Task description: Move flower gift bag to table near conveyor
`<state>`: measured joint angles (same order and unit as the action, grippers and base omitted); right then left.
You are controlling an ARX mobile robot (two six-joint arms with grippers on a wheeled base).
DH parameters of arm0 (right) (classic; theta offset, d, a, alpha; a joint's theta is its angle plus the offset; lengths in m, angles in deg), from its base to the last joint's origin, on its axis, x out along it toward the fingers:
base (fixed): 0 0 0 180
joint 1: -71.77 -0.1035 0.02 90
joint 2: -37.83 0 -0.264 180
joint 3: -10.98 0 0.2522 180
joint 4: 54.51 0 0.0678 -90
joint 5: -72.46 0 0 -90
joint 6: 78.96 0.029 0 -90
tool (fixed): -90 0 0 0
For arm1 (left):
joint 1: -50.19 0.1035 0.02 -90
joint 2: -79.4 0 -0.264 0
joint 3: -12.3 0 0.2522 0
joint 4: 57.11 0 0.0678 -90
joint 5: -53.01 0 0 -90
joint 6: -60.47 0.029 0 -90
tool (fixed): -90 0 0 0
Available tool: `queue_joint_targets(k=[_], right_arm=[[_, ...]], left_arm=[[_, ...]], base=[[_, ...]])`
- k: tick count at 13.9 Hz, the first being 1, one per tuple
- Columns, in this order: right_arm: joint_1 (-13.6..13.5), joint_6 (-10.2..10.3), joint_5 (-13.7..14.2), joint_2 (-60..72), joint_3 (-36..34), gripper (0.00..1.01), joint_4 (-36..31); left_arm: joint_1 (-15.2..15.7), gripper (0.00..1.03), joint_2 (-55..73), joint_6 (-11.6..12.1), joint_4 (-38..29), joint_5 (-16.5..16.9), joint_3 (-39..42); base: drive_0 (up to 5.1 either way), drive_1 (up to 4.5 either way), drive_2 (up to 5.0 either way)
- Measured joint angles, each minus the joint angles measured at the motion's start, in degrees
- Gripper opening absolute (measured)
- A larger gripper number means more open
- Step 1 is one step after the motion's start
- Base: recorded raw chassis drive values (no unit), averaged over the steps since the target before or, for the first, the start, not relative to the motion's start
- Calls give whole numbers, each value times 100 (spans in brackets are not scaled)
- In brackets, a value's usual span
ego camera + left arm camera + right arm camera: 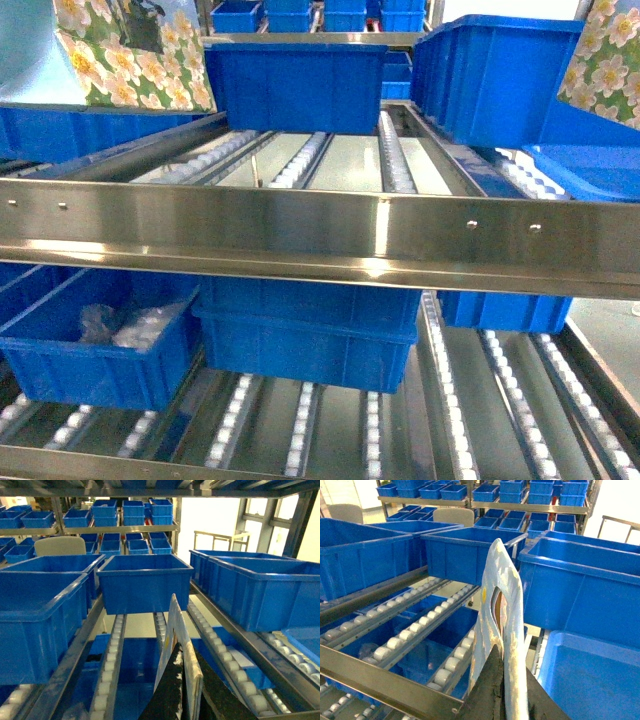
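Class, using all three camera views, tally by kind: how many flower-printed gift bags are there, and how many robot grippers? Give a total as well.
Flower-printed paper gift bags: 2
Dark robot grippers, left gripper and right gripper: 2
Total: 4

bright, even indoor light in all three views; windows (260,525) in the left wrist view blow out to pure white, and the right wrist view whitens at its top right corner. the steel rail (320,225) in the head view carries soft glare and blurred reflections. the blue bins (145,582) look oversaturated. close bag edges are soft, slightly out of focus
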<state>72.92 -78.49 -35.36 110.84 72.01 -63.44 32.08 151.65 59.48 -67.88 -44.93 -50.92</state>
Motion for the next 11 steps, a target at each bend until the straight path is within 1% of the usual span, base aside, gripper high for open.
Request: queue_joint_targets(k=[2,11], right_arm=[[0,0,2,0,0,2,11],[0,2,2,2,0,2,31]], left_arm=[[-7,2,0,0,-2,20,0],[-7,2,0,-2,2,9,0]], base=[[-483,161,337],[-488,248,248]])
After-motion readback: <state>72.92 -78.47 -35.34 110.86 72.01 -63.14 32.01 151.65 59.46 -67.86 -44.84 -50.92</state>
